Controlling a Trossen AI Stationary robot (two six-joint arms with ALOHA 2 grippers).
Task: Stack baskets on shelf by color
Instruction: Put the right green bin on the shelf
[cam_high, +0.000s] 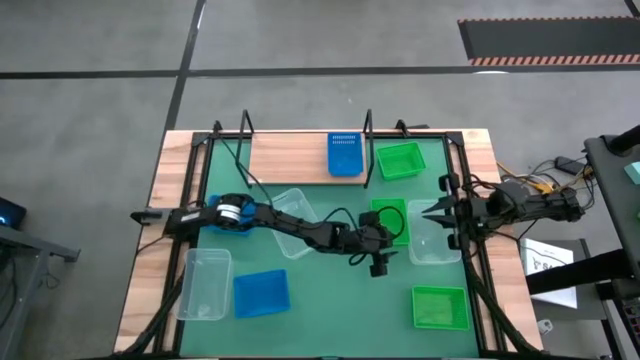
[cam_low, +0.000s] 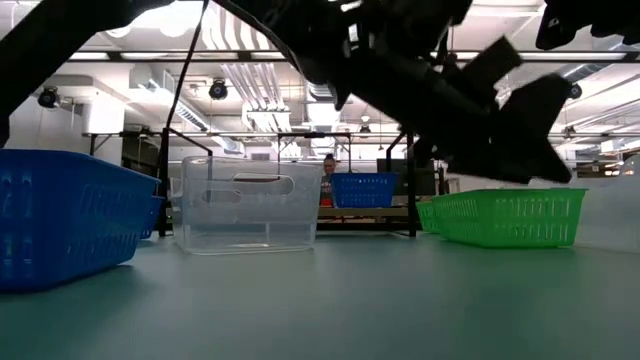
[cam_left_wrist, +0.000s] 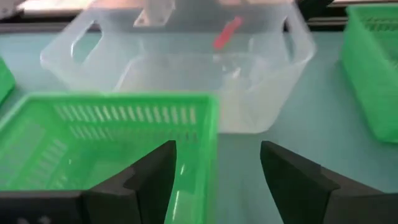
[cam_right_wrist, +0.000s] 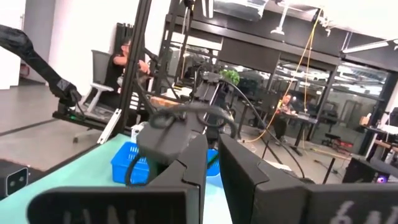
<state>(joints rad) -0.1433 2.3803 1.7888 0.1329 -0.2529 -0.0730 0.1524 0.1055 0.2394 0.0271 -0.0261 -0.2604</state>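
My left gripper (cam_high: 388, 232) (cam_left_wrist: 217, 180) is open, low over a green basket (cam_high: 392, 220) (cam_left_wrist: 93, 137) at mid-table, with one finger on each side of that basket's wall. A clear basket (cam_left_wrist: 186, 62) (cam_high: 435, 240) stands just beyond it. My right gripper (cam_high: 432, 212) (cam_right_wrist: 211, 168) is shut and empty, hovering above the clear basket's far side. The wooden shelf (cam_high: 290, 157) at the far edge carries one blue basket (cam_high: 344, 155) (cam_low: 362, 188) on its right part. Another green basket (cam_high: 400, 160) rests on the mat right of the shelf. My left gripper stands astride the green basket's end wall (cam_left_wrist: 198, 186), coming from the table's left and slanting down, one finger (cam_left_wrist: 155, 177) over the inside and one outside. Whether a finger touches the wall, I cannot tell. The basket sits flat on the mat.
Under my left arm lie a clear basket (cam_high: 295, 215) and a blue basket (cam_high: 225, 218). Near the front edge stand a clear basket (cam_high: 205, 285), a blue basket (cam_high: 262, 293) and a green basket (cam_high: 440, 307). Black wire uprights (cam_high: 246, 125) flank the shelf. The shelf's left and middle are bare.
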